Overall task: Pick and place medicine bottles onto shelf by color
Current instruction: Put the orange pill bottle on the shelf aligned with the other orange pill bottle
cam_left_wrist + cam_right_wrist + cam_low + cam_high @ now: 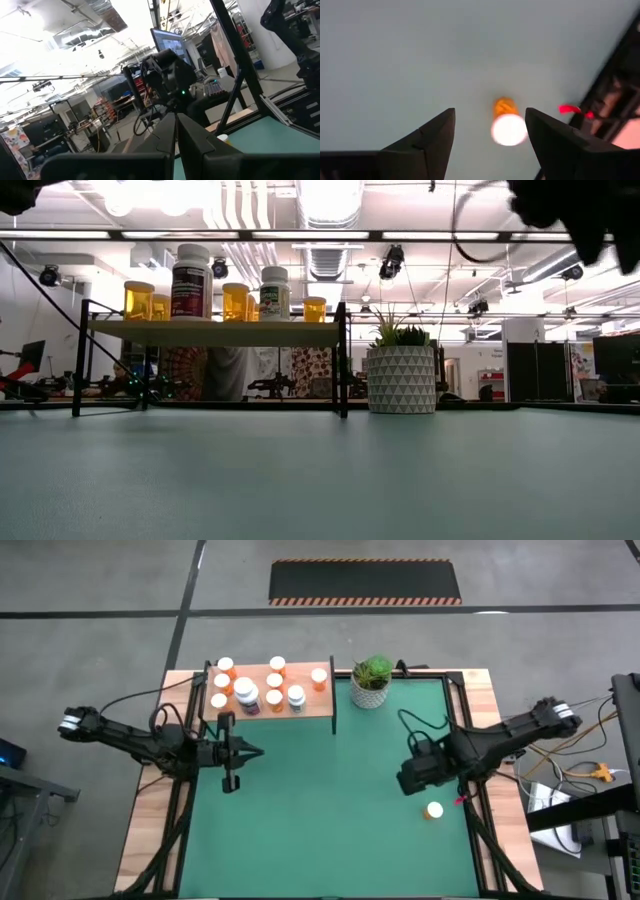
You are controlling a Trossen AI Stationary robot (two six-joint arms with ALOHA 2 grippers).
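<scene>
Several white-capped medicine bottles (246, 692) (191, 280), mostly orange and two larger and white, stand upright on the wooden shelf (310, 705) (215, 332) at the mat's far left. One orange bottle (433, 810) (509, 127) (222, 138) stands alone on its base on the green mat near the right edge. My right gripper (415, 778) (490, 112) hangs open above the mat, pointing down, with this bottle below and beyond its fingertips, untouched. My left gripper (258, 751) (176, 117) is shut and empty, held in the air in front of the shelf.
A green plant in a white pot (371, 682) (401, 375) stands just right of the shelf at the far edge. A small red tag (461, 800) (572, 109) lies by the black frame rail (470, 830) along the mat's right side, close to the lone bottle.
</scene>
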